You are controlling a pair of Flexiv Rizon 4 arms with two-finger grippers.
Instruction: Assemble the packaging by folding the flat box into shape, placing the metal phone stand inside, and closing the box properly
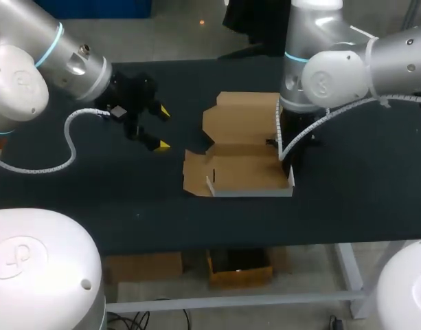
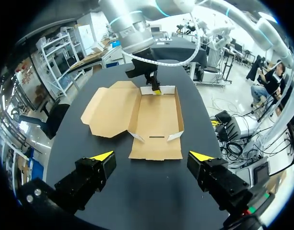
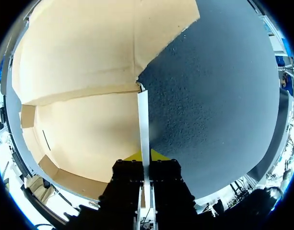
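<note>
Just right of the middle of the dark table (image 1: 347, 199), the cardboard box (image 1: 244, 155) lies partly folded, its lid panel (image 1: 241, 113) spread flat toward the far edge and low walls standing around the tray. My right gripper (image 3: 145, 155) is clamped on the box's right side wall (image 3: 144, 120), its two fingers pressed against the thin upright board from either side. My left gripper (image 1: 162, 128) hangs over the table's left half, well apart from the box, fingers spread wide, with the box lying straight ahead of them.
</note>
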